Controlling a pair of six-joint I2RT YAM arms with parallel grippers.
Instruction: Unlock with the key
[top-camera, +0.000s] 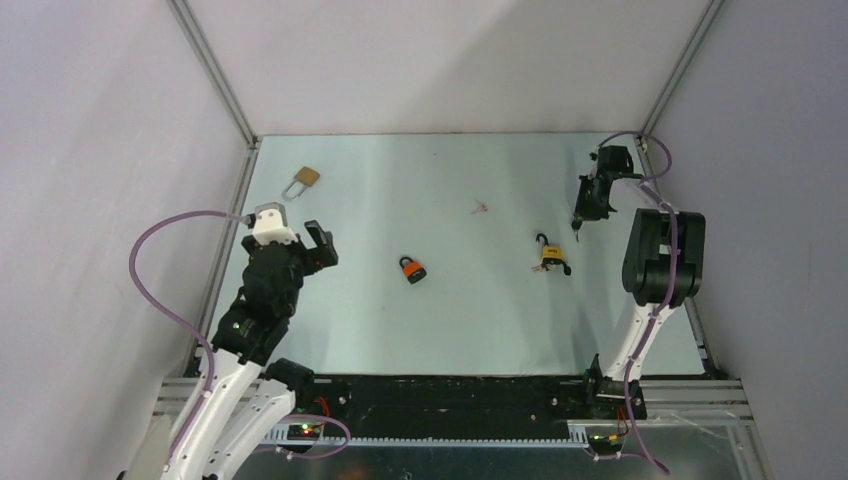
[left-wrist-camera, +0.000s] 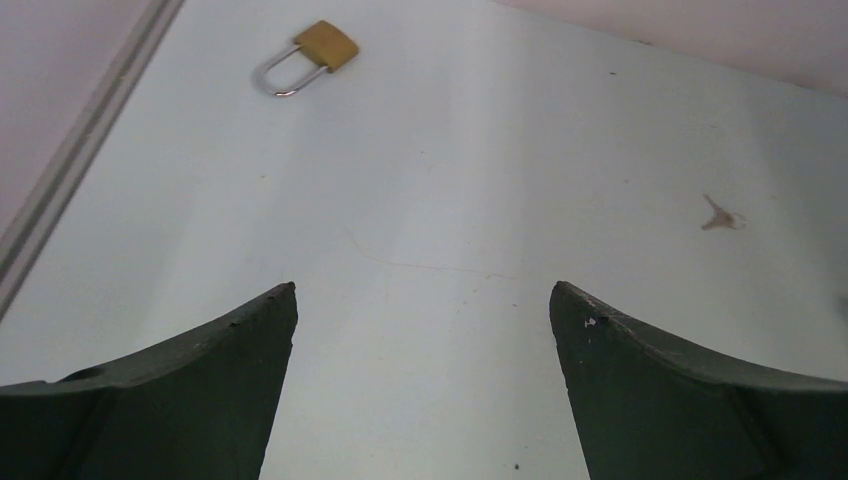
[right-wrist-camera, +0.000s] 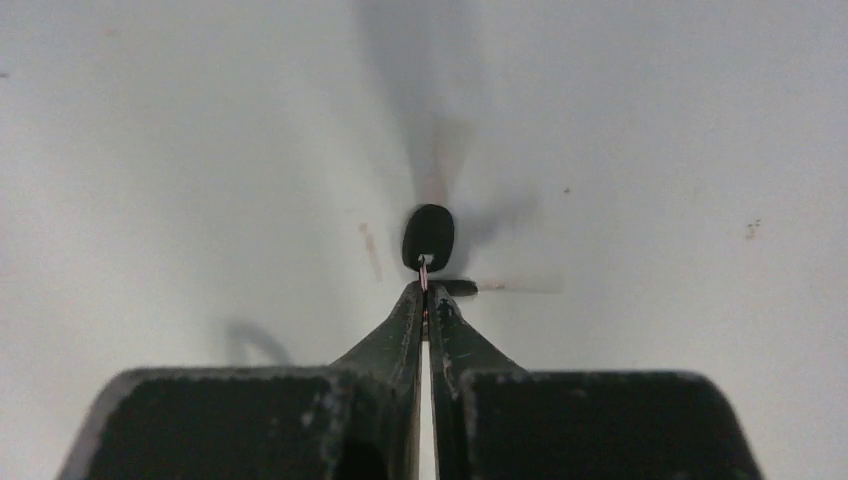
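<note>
My right gripper (right-wrist-camera: 427, 290) is shut on a thin ring that carries a black-headed key (right-wrist-camera: 428, 237). A second piece on the ring is a motion blur to its right. From above, this gripper (top-camera: 579, 222) hangs over the table's far right, just beyond a yellow padlock (top-camera: 549, 256) with a black part beside it. An orange padlock (top-camera: 412, 269) lies mid-table. A brass padlock (top-camera: 303, 180) (left-wrist-camera: 310, 57) lies at the far left. My left gripper (top-camera: 300, 238) (left-wrist-camera: 423, 300) is open and empty at the left, above bare table.
A small loose key (top-camera: 481, 207) (left-wrist-camera: 720, 215) lies on the table between the brass and yellow padlocks. Aluminium rails (top-camera: 228, 240) and grey walls enclose the table on the left, right and far sides.
</note>
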